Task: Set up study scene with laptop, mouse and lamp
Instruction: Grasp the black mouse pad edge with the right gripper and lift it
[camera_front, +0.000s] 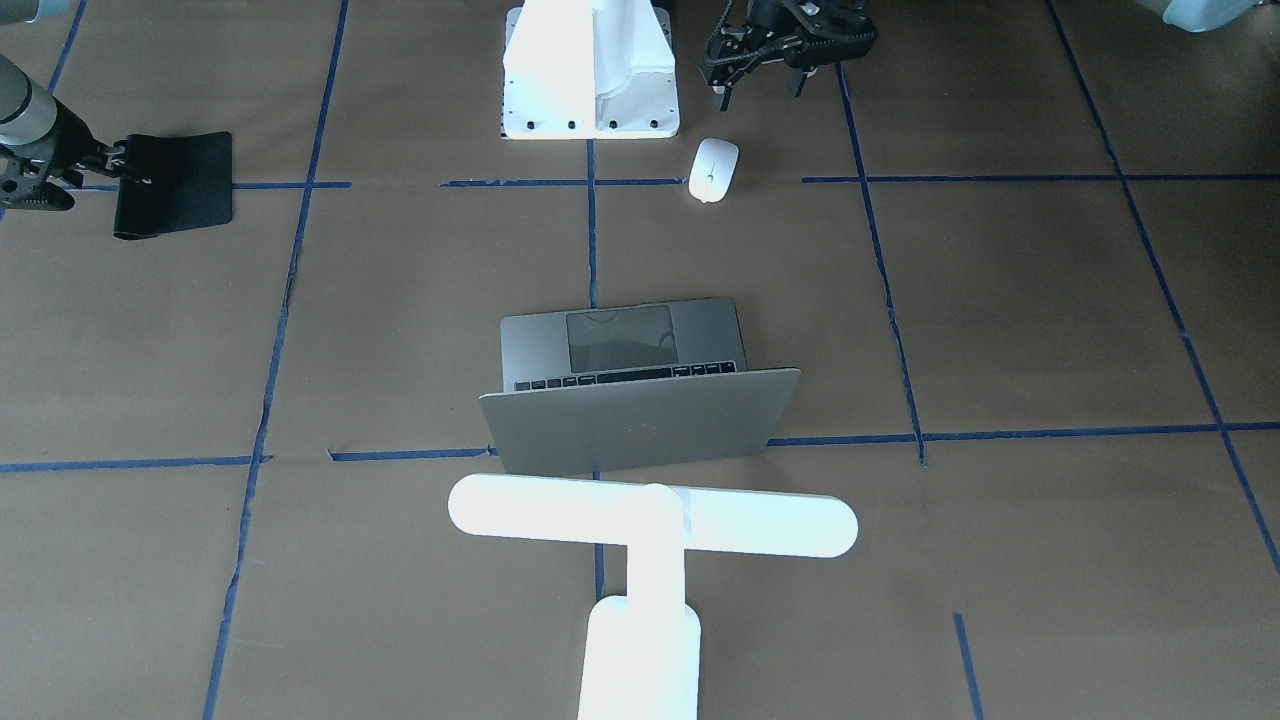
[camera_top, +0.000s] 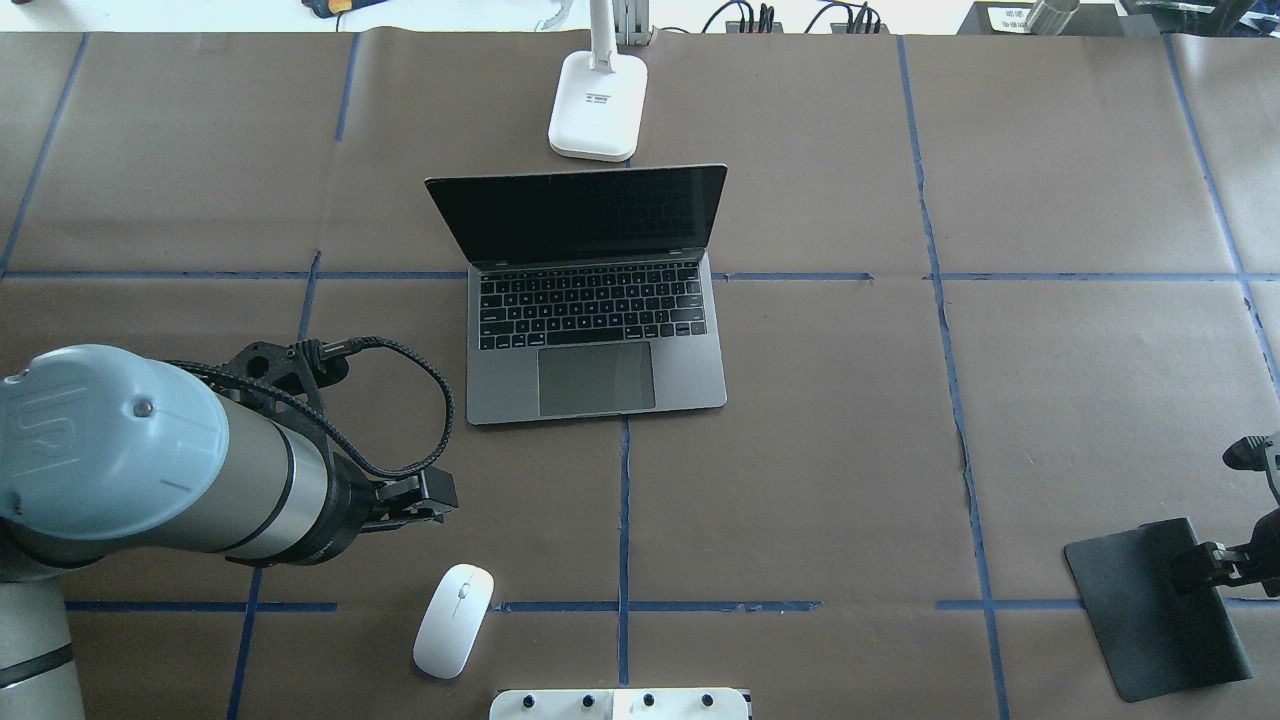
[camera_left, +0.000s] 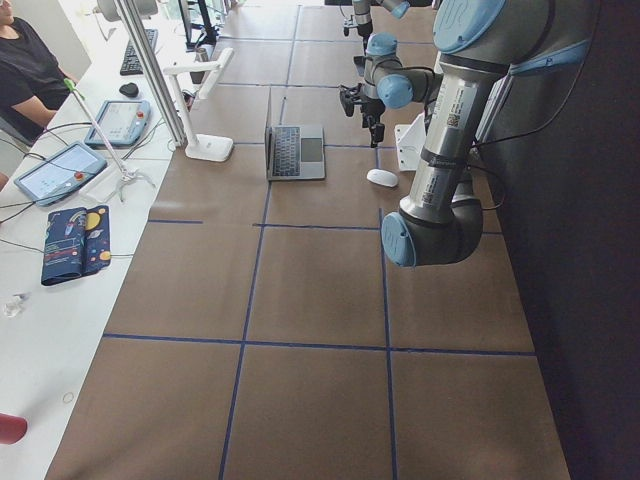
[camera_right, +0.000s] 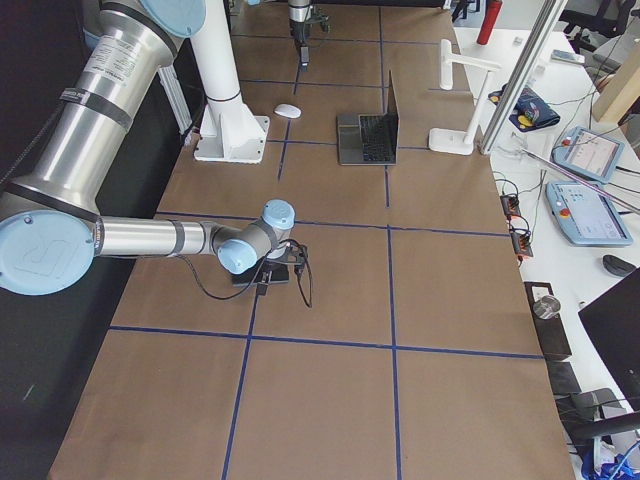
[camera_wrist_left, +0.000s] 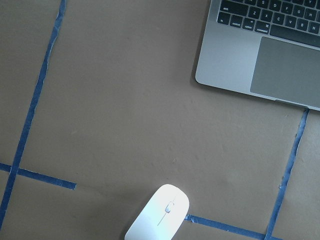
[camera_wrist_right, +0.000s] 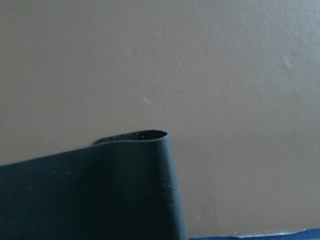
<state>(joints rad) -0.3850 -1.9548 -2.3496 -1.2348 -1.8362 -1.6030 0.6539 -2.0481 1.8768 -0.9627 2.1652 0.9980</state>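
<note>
Laptop (camera_top: 600, 340) 1 | mouse (camera_top: 454, 620) 1 | lamp (camera_front: 650, 520) 1 | left gripper (camera_front: 760, 92) spread | right gripper (camera_front: 125, 165) closing on mat (camera_top: 1140, 610)

Keyboard of laptop (camera_wrist_left: 230, 60), left wrist view: letter keys Z, X, C, V legible, "command" on bottom row. Faint logo on lid, no wording. Label on base of lamp (camera_top: 600, 125): too small to read.
</note>
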